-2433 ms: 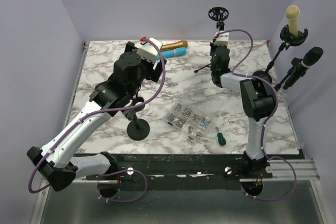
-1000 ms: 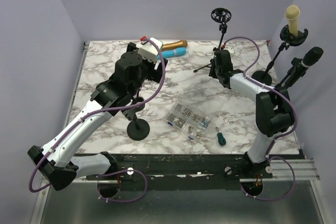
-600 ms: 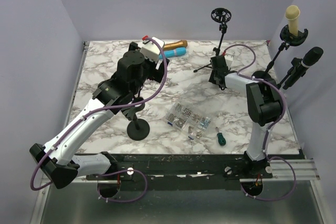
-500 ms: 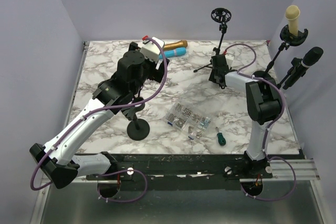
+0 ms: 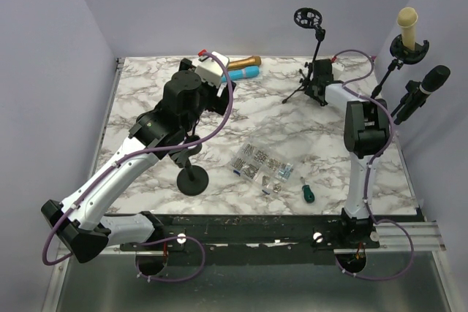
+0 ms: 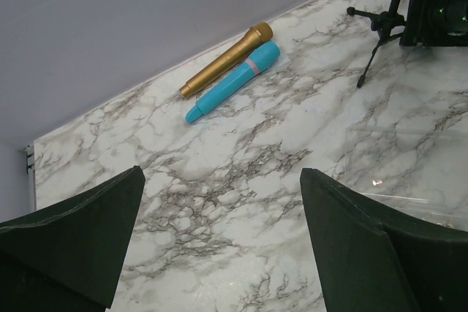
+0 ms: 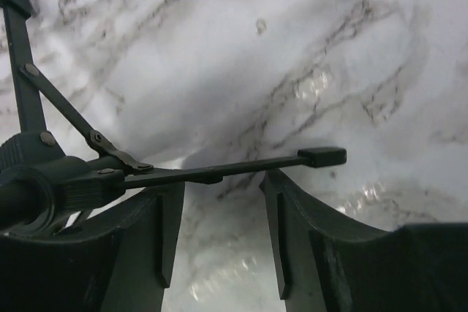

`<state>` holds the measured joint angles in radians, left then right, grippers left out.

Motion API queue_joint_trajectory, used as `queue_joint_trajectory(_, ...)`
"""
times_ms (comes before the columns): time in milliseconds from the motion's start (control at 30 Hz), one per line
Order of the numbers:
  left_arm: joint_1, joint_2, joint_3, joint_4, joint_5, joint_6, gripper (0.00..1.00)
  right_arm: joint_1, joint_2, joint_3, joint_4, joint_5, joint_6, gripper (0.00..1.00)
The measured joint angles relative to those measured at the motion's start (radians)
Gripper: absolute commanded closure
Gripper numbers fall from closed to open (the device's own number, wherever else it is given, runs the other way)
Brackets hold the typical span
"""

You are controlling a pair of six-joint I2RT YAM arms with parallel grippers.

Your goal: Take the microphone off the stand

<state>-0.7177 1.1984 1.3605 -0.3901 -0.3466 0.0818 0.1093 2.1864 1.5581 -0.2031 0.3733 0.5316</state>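
The right arm has come down close to the top of the desk (image 5: pixel 146 100) since the earlier shot. The right end effector (image 7: pixel 219 188) now sits low at the foot of the little tripod stand (image 5: pixel 317 47), which has a ring mount (image 5: pixel 306 16) on top. In the wrist view its fingers are partly spread with nothing clamped, and one thin black tripod leg (image 7: pixel 234 168) runs crosswise just past the fingertips. The mics on stands are over at the right edge. There's a cream microphone (image 5: pixel 407 25) with a fat rounded head, upright in a black clip. Just nearer is a black microphone (image 5: pixel 433 80), slim and dark all over, tilted up to the right in its own clip. Both are well apart from either end effector. A gold microphone (image 6: pixel 227 58) and a blue microphone (image 6: pixel 232 80) lie side by side at the back of the desk. The left end effector (image 6: pixel 219 173) is spread wide, holding nothing, above bare marble.
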Motion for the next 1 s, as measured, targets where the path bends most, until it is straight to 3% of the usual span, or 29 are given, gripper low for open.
queue_joint_trajectory(267, 0.000, 0.002, 0.000, 0.000, 0.000, 0.003, 0.09, -0.032, 0.149, 0.258, -0.089, -0.006, -0.007, 0.39)
queue_joint_trajectory(367, 0.000, 0.007, 0.000, 0.000, 0.001, 0.001, 0.09, -0.033, 0.124, 0.213, -0.068, -0.022, -0.003, 0.37)
queue_joint_trajectory(667, 0.000, 0.018, 0.001, -0.005, 0.012, -0.007, 0.09, -0.009, -0.138, -0.141, -0.023, -0.121, -0.004, 0.31)
queue_joint_trajectory(867, 0.000, 0.018, 0.001, -0.005, 0.022, -0.015, 0.09, 0.112, -0.137, -0.083, -0.024, -0.098, -0.038, 0.16)
queue_joint_trajectory(1000, 0.000, 0.018, 0.001, -0.008, 0.023, -0.016, 0.09, 0.172, -0.097, 0.007, -0.030, -0.062, -0.013, 0.15)
